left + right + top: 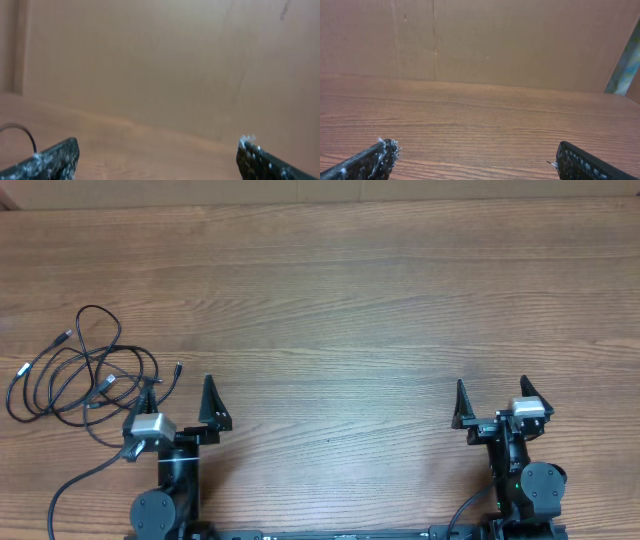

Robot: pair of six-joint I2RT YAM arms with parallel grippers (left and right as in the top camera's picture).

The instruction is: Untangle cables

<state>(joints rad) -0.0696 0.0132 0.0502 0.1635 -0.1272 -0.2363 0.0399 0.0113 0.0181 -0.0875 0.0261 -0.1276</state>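
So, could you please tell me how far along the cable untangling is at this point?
Nothing looks done yet: the cables lie looped together in one loose bundle at the left side of the table. Nothing is in hand either: the left end effector is open and empty at the bundle's edge, and the right end effector is open and empty, far from it. All the separating is left.

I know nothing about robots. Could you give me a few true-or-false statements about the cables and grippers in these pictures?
1. The cables lie close to the left gripper. True.
2. The right gripper holds a cable. False: it is open and empty.
3. Both grippers are open. True.
4. The cables lie straight and apart. False: they are looped together in one loose bundle.
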